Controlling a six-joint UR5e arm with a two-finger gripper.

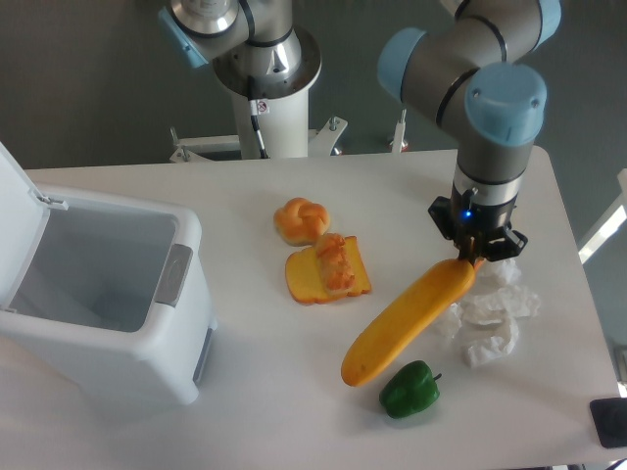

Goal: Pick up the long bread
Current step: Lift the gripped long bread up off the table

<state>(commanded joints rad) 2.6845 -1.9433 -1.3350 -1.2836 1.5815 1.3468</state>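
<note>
While the gripper is clamped on the upper right tip of the long bread, the loaf hangs slanted from that end toward seven o'clock, its lower rounded end just left of the green pepper and seemingly clear of the white surface, though the single view does not settle whether it still touches. Judging by how it keeps a straight line while held by one tip only, the loaf is stiff rather than soft, and probably light, likely a hollow toy; its skin looks smooth and glossy, so it may slip or swing between the fingers, and a hold at the very end gives it a long lever to pivot on. A hold nearer the middle would carry it more steadily, but the present pinch appears to bear it. At nine o'clock from the loaf lies the toast slice, with the round bun just beyond it at eleven o'clock, both well apart from the held bread. Crumpled white paper lies at three o'clock of the loaf, just below the gripper, and a swinging loaf could brush it. An open white bin stands at the far left of the surface. No brand, label or readable writing shows on the bread, the bin or the foods; a small tag on the robot base is too small to read
</note>
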